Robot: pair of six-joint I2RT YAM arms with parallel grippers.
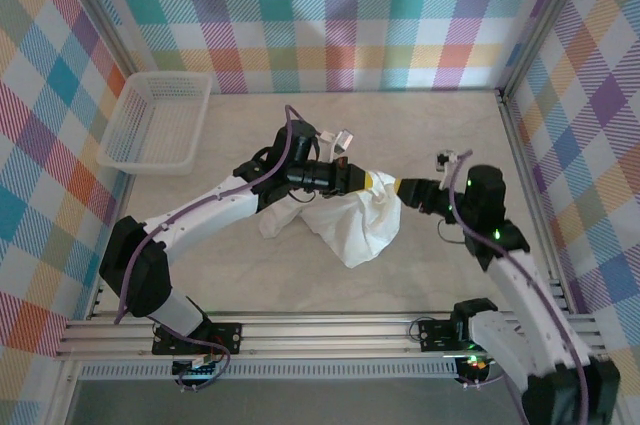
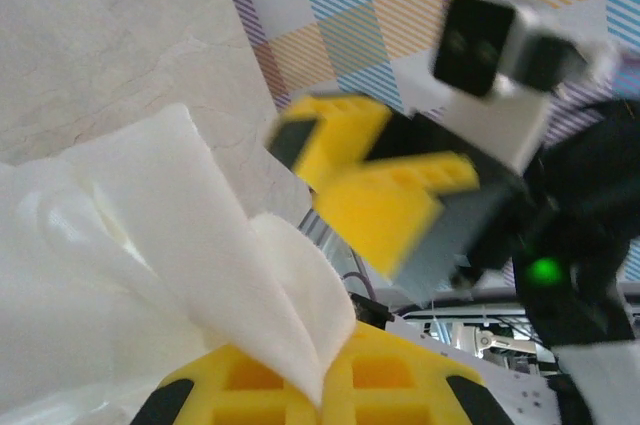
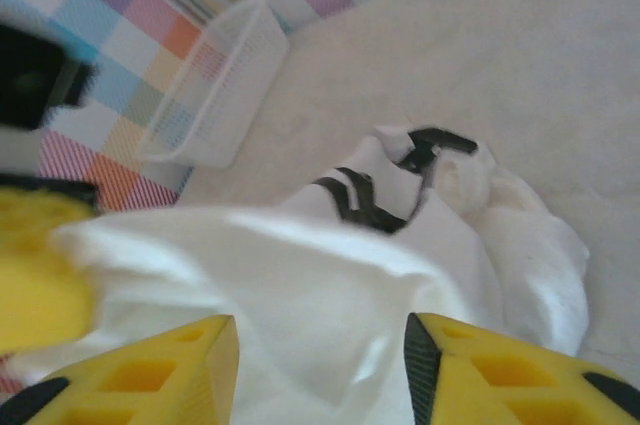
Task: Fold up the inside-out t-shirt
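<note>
While clamping the raised right end of the inside-out t-shirt [image 1: 345, 225] in the closed left gripper [image 2: 322, 390], holds the right gripper [image 3: 320, 370] open-jawed just beside, cloth bunched roughly left-to-right at the middle of the table [image 1: 450, 135].

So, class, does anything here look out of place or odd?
The t-shirt is a crumpled bunch on the table, one fold pinched up in the shut left hand, not laid flat for folding.
</note>
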